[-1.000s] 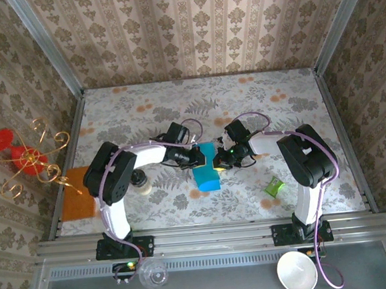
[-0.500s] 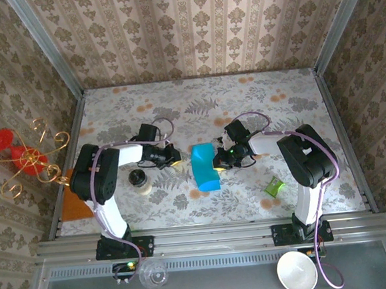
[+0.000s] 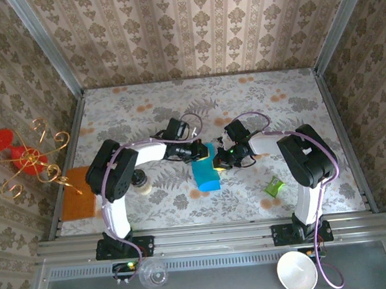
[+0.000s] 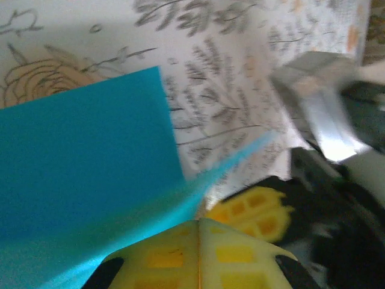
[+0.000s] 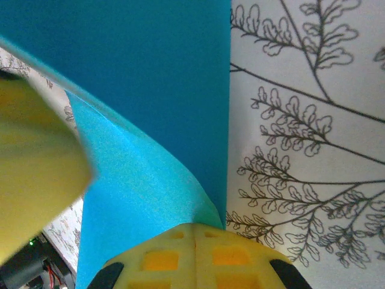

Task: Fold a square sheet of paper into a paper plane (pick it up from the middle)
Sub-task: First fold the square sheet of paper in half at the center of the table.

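one square sheet of paper (image 3: 206, 171) lies in the middle of the table (image 3: 297, 109) (one flap curled up). of two claws, the right claw (image 3: 218, 161) pinches its right edge, and the left claw (image 3: 197, 149) is clenched just above its far part.

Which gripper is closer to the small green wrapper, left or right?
Right. The right gripper is at the right edge of the sheet, up-left of the green wrapper; the left gripper is farther away, at its upper left.

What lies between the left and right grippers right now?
The square sheet of paper lies between the left gripper and the right gripper, its far end reaching both; the top external view shows it.
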You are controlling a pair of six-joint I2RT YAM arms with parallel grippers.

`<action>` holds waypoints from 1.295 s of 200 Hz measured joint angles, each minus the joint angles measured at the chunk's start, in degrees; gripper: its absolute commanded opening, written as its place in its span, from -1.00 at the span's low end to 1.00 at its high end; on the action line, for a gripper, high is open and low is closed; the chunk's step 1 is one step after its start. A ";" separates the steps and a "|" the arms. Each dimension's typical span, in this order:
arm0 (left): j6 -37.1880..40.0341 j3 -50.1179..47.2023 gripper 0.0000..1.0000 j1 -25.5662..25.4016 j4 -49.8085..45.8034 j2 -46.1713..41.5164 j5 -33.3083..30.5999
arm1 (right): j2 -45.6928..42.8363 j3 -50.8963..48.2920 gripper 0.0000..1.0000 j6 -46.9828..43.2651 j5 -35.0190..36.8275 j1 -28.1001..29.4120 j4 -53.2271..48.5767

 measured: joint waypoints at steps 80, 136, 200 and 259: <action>0.74 -3.93 -0.82 10.49 0.28 0.22 1.66 | 0.00 -0.11 -0.89 0.02 0.00 0.00 0.09; 2.43 -5.64 -0.81 14.34 -5.03 -8.52 -4.22 | -0.07 -0.20 -0.89 0.04 0.00 0.00 0.24; -0.39 0.74 -0.82 1.88 -2.14 -4.13 -3.78 | -0.07 -0.26 -0.89 0.20 0.00 0.00 0.37; -0.87 3.28 -0.82 4.33 -2.29 3.48 -3.26 | -0.35 -1.01 -0.89 0.31 0.00 0.00 1.44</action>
